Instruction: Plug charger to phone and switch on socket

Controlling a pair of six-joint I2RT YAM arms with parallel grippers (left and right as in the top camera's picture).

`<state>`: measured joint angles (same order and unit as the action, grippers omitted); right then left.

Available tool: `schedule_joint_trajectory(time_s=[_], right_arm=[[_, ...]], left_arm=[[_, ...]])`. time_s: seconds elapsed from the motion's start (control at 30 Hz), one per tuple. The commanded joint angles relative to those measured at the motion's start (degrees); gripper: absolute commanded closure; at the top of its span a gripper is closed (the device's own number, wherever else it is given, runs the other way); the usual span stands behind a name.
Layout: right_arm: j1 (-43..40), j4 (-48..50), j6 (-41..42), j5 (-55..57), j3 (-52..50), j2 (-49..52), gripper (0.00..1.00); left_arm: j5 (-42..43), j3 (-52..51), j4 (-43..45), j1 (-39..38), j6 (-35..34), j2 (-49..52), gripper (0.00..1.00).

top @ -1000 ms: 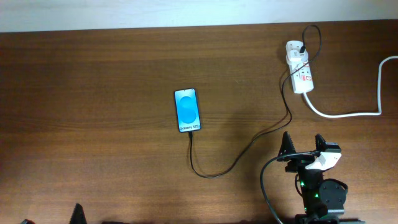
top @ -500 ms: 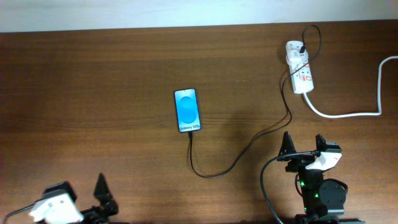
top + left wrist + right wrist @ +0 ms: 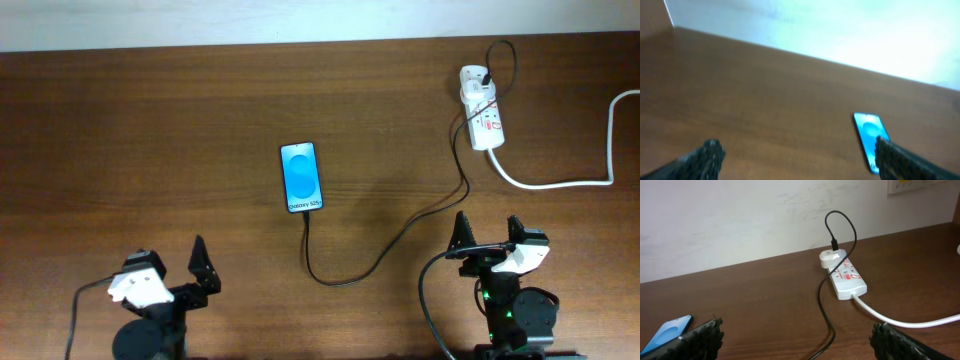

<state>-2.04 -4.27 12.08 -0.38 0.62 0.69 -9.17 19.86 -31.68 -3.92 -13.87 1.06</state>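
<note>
1. Brown wood-grain table point(image 3: 150, 120) is recorded as the work surface; a white wall point(image 3: 740, 220) is seen behind its far edge.
2. The phone point(image 3: 302, 177) is found lying flat near the middle of the table, screen up and lit blue, with its long axis running toward the wall. It is also caught at the right of the left wrist view point(image 3: 871, 137) and at the lower left corner of the right wrist view point(image 3: 667, 331).
3. The charger point(image 3: 400, 235) is traced from the phone's near edge, through a loop on the table, up to a white plug point(image 3: 472, 77) seated at the far end of the socket point(image 3: 482, 122). Whether the tip is fully seated in the phone cannot be told.
4. The socket is placed at the far right of the table, close to the wall; a thick white lead point(image 3: 560, 183) is run from its near end toward the right edge. Switch position cannot be read.
5. The left gripper point(image 3: 170, 265) is noted at the near left, fingers spread apart and nothing held, well apart from the phone.
6. The right gripper point(image 3: 487, 228) is noted at the near right, fingers likewise spread and nothing held, with the socket ahead of it and the charger passing just to its left.
</note>
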Motion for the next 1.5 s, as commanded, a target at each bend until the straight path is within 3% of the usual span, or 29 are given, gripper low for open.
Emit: schedule_joint_trajectory(time_s=[0.0, 0.17, 0.67, 0.83, 1.0, 1.47], right_arm=[[-0.24, -0.28, 0.39, 0.68, -0.31, -0.44, 0.02], [-0.24, -0.28, 0.39, 0.68, -0.31, -0.44, 0.02], [-0.24, -0.28, 0.39, 0.68, -0.31, -0.44, 0.02], [-0.24, -0.28, 0.39, 0.68, -0.31, -0.44, 0.02], [-0.24, -0.28, 0.39, 0.68, -0.31, -0.44, 0.02], [-0.24, -0.28, 0.39, 0.68, -0.31, -0.44, 0.02]], left_arm=[[0.63, -5.92, 6.34, 0.28, 0.68, -0.72, 0.01], [1.05, -12.02, 15.58, 0.28, 0.68, -0.74, 0.01], [0.39, -19.30, 27.74, 0.28, 0.74, -0.79, 0.01], [0.63, -19.34, 27.78, 0.28, 1.05, -0.79, 0.01], [4.50, -19.34, 27.17, 0.28, 7.19, -0.79, 0.01], [5.16, -19.34, 27.10, 0.35, 7.37, -0.79, 0.01]])
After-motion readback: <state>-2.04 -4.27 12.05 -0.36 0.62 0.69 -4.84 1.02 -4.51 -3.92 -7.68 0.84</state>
